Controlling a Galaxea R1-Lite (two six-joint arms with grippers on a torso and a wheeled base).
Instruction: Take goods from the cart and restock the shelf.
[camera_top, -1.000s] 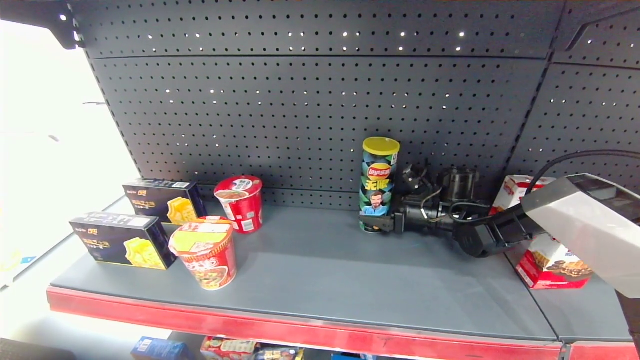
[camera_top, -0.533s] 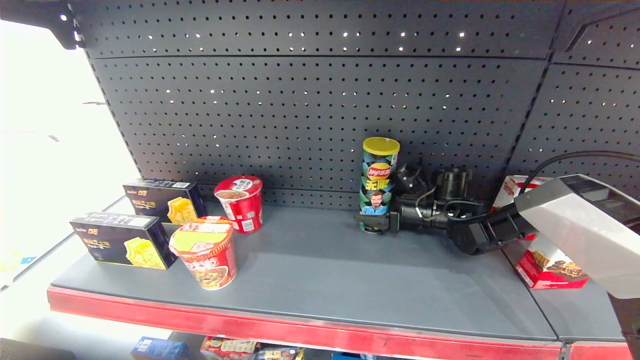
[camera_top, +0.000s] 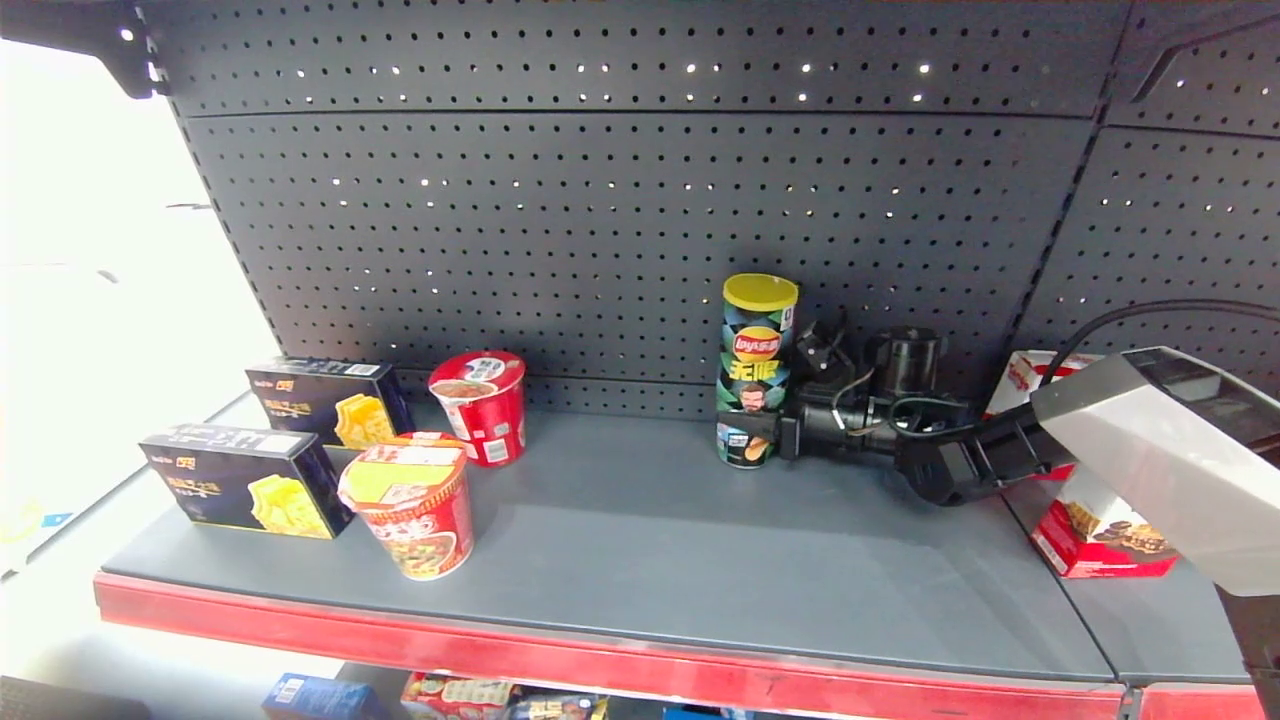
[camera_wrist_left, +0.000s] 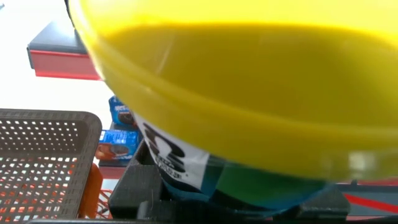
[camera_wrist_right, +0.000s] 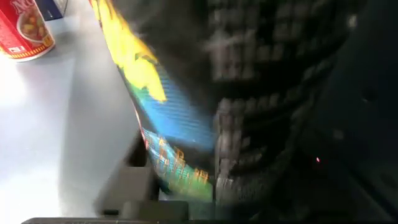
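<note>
A tall chips can (camera_top: 757, 365) with a yellow lid stands upright on the grey shelf (camera_top: 700, 540), close to the pegboard back. My right gripper (camera_top: 748, 432) comes in from the right and is shut on the can's lower part, one finger crossing its front. Seen from the right wrist, the can (camera_wrist_right: 155, 106) sits between the right gripper (camera_wrist_right: 186, 186) fingers, above the shelf board. In the left wrist view a second chips can (camera_wrist_left: 249, 81) with a yellow lid is very close, and my left gripper (camera_wrist_left: 230, 199) is shut on its body.
Two red cup noodles (camera_top: 482, 405) (camera_top: 412, 510) and two dark boxes (camera_top: 330, 400) (camera_top: 245, 480) occupy the shelf's left part. Red cookie boxes (camera_top: 1100, 530) stand at the right behind my arm. A dark mesh basket (camera_wrist_left: 43, 162) lies below the left gripper.
My right gripper has shifted slightly left and its finger now sits higher on the can, leaving the can's base visible beneath it. The can stays upright in nearly the same spot.
</note>
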